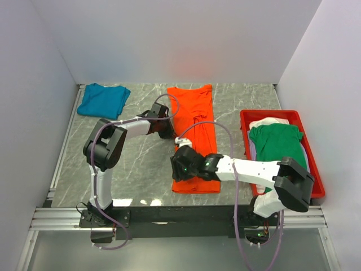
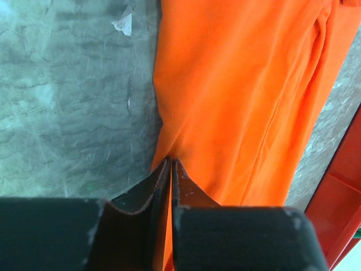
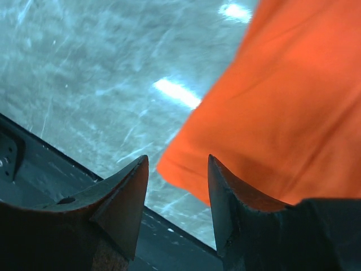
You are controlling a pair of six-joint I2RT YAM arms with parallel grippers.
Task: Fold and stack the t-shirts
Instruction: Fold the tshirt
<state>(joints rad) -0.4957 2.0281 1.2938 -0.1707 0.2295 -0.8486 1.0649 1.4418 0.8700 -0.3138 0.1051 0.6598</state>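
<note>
We think the job is only just begun. The orange t-shirt (image 1: 194,121) lies in the middle of the worktop (image 1: 141,164), stretched long from the far edge toward the near edge. It looks folded into a narrow strip, with a bump of cloth on top, but it is not yet a small neat square. The teal t-shirt (image 1: 103,100) lies folded flat in the far left corner, well apart from the orange one. The green t-shirt (image 1: 276,141) is heaped on top of the white t-shirt (image 1: 269,121) inside the red tray (image 1: 271,113) by the right edge. We see no stack anywhere, so the orange one needs more folds and the green and white ones look untouched. The left arm reaches across from the near left side to the left edge of the orange t-shirt, about halfway along it. The left gripper (image 2: 170,169) has its fingers pressed together, and a thin bit of orange cloth is pinched between them. The right arm bends in from the near right side, low over the near end of the strip. The right gripper (image 3: 177,169) has its fingers spread apart, with the near left corner of the cloth just in front of the gap, not held.
</note>
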